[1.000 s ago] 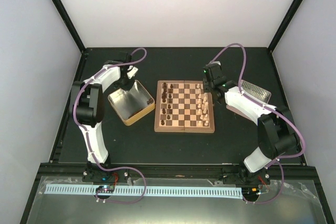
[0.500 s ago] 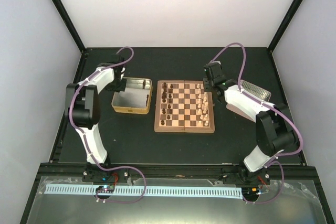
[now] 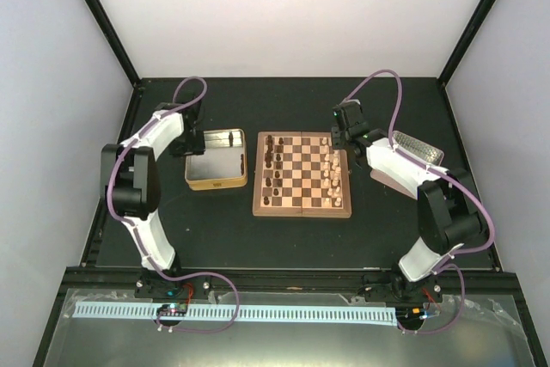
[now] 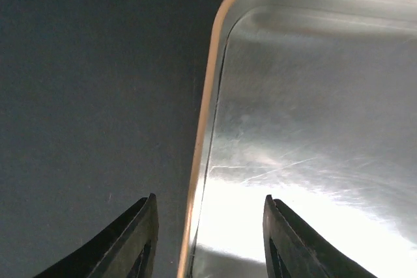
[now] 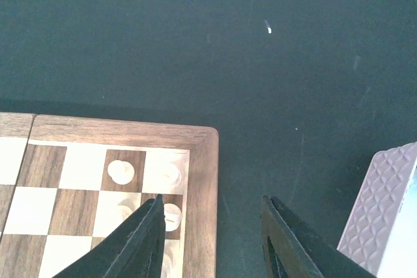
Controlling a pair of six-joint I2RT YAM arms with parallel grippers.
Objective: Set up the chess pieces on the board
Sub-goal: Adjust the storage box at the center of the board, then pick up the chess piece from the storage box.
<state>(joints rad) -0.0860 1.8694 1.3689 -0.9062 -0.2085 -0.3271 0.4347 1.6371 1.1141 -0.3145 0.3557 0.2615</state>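
The board [image 3: 301, 204] lies mid-table. Dark brown chess pieces [image 3: 271, 161] stand along its left columns and pale cream chess pieces [image 3: 334, 171] along its right columns. My left gripper [image 3: 191, 143] is open and empty over the left edge of the yellowish tin [image 3: 215, 180]. In the left wrist view the left gripper [image 4: 208, 226] straddles the tin's rim [image 4: 203, 109]. My right gripper [image 3: 343, 143] is open and empty at the board's far right corner. In the right wrist view the right gripper [image 5: 212, 226] hangs over the board's border [image 5: 203, 180], beside cream pieces [image 5: 121, 171].
A silvery perforated tray [image 3: 418, 149] lies right of the board, and its corner also shows in the right wrist view [image 5: 391, 206]. The tin's shiny floor [image 4: 313, 128] fills the right of the left wrist view. Black matting [image 3: 292, 238] surrounds the board.
The tin has turned from a diagonal lie to square with the board. My left gripper has moved left, to the tin's left edge. The right arm has barely moved.
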